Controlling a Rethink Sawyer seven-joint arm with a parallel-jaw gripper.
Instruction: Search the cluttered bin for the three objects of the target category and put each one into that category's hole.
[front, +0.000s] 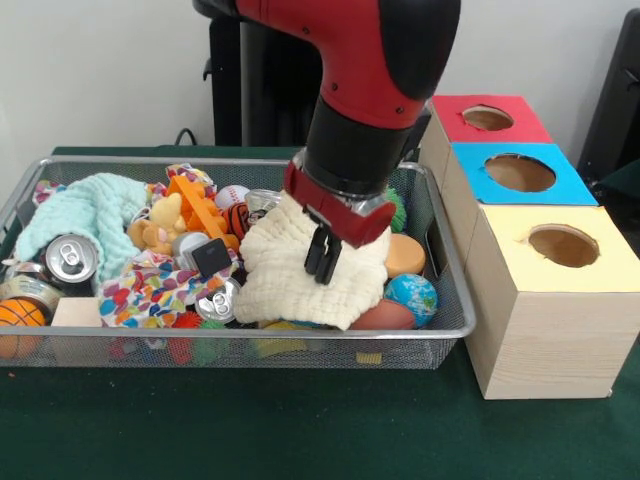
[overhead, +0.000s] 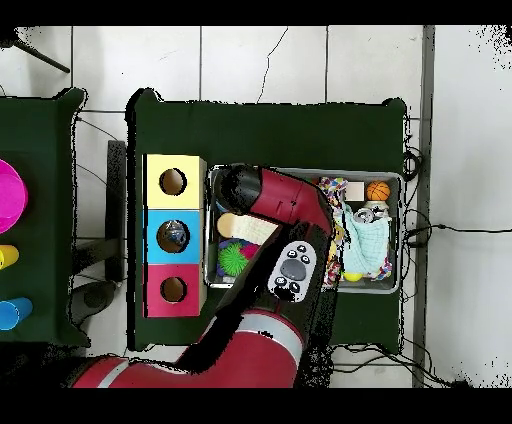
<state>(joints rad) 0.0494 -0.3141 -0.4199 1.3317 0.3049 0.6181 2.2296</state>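
Searching: I judge the hunt step is in hand, nothing yet lifted toward a hole
Bin (front: 455, 330): wire mesh, nearest me in the front view, packed full
Front row: basketball (front: 20, 313) at the left corner, two silver cans (front: 70, 258), globe ball (front: 411, 297) at the right, orange-brown egg shape (front: 383, 316) beside it
Middle: cream cloth (front: 285, 275) heaped over the clutter; patterned cloth (front: 150, 290) to its left
Gripper (front: 321, 262): poised over the cream cloth, black fingers drawn close together, nothing between them that I can see; whether the tips touch the cloth I cannot tell
Far row: mint towel (front: 85, 210), orange toy (front: 195, 205), baseball (front: 231, 195)
Packets: the three objects are not visible to me in either view; likely buried, perhaps under the cloths
Boxes: yellow box (front: 600, 285), blue box (front: 570, 185), red box (front: 530, 125) stand just right of the bin, holes open
Next move: I would open up and drag or lift the cream cloth aside to expose what lies beneath
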